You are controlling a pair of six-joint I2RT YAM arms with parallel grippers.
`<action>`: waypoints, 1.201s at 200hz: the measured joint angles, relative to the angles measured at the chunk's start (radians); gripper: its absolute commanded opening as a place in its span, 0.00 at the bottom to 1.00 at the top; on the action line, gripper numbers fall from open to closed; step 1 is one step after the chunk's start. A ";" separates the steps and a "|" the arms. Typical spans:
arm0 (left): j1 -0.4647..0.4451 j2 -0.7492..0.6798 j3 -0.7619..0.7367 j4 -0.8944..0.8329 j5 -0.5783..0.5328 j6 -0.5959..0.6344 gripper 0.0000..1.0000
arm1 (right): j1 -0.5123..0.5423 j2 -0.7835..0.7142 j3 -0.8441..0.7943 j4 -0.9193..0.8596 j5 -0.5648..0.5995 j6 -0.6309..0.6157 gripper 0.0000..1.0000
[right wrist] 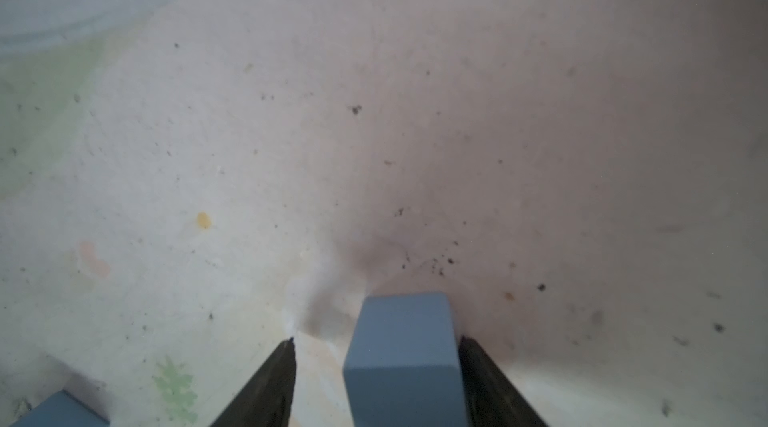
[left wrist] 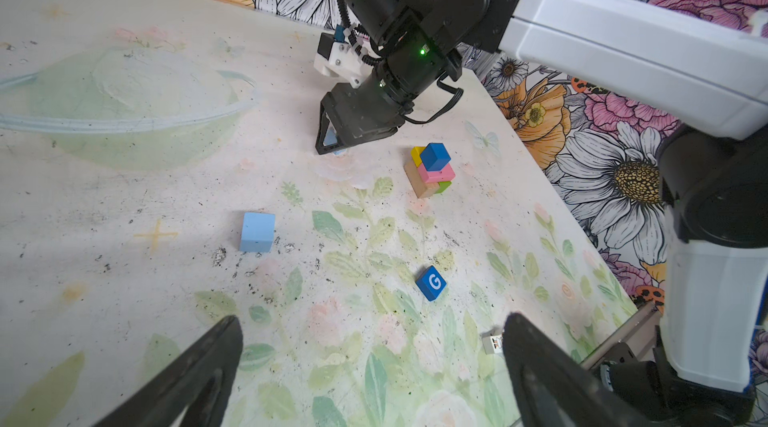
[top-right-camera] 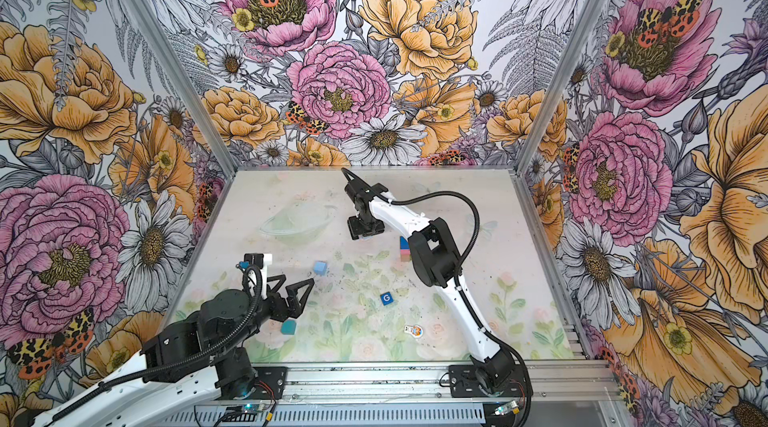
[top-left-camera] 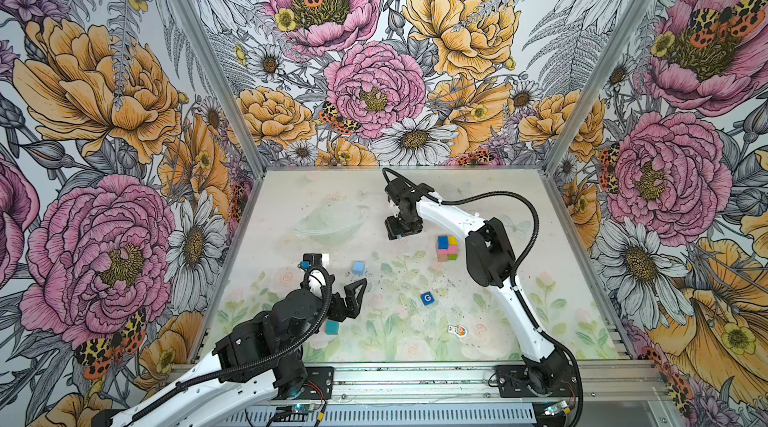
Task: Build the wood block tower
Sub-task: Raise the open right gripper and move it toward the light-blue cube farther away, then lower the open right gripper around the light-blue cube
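Pointing downward, right tool (right wrist: 377,339) straddles a light blue cube (right wrist: 405,346) loosely.

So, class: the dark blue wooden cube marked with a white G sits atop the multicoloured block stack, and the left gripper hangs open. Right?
Not quite. The dark blue wooden G cube lies alone on the table, apart from the multicoloured block stack; a plain dark blue cube tops that. The left wrist view shows it. The left gripper does hang open.
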 measured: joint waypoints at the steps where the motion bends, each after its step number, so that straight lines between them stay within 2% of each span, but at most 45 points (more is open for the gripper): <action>1: 0.000 0.000 0.000 0.000 0.000 0.000 0.99 | 0.000 -0.002 -0.002 0.000 0.000 0.000 0.63; 49: 0.000 -0.021 0.000 0.000 0.002 0.000 0.99 | 0.018 -0.036 -0.066 -0.003 0.021 0.003 0.63; 150: 0.000 -0.050 0.000 0.000 0.004 0.000 0.99 | 0.003 -0.040 -0.053 -0.005 0.073 0.047 0.59; 209: 0.005 -0.036 0.000 0.000 0.004 0.000 0.99 | -0.001 -0.039 0.038 -0.008 0.073 0.066 0.47; 240: 0.005 -0.035 0.000 0.000 0.004 0.000 0.99 | -0.001 -0.037 0.054 -0.012 0.073 0.072 0.46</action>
